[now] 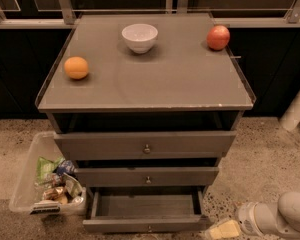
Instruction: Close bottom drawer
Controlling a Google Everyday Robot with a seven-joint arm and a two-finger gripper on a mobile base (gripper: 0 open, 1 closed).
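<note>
The bottom drawer (pixel 147 224) of the grey cabinet is pulled out, its shallow tray open and empty, with a small round knob on its slim front panel. The middle drawer (pixel 148 176) and the top drawer (pixel 146 145) above it stand slightly out. My gripper (pixel 221 229) is low at the bottom right, on a white arm, just to the right of the bottom drawer's front right corner. Its pale tip points left toward the drawer front.
On the cabinet top (pixel 180 84) sit a white bowl (pixel 139 37), an orange (pixel 76 67) and a red apple (pixel 218 37). A clear plastic bin (pixel 35 154) with snack packets stands on the floor left of the drawers. A white post (pixel 296 109) stands at the right.
</note>
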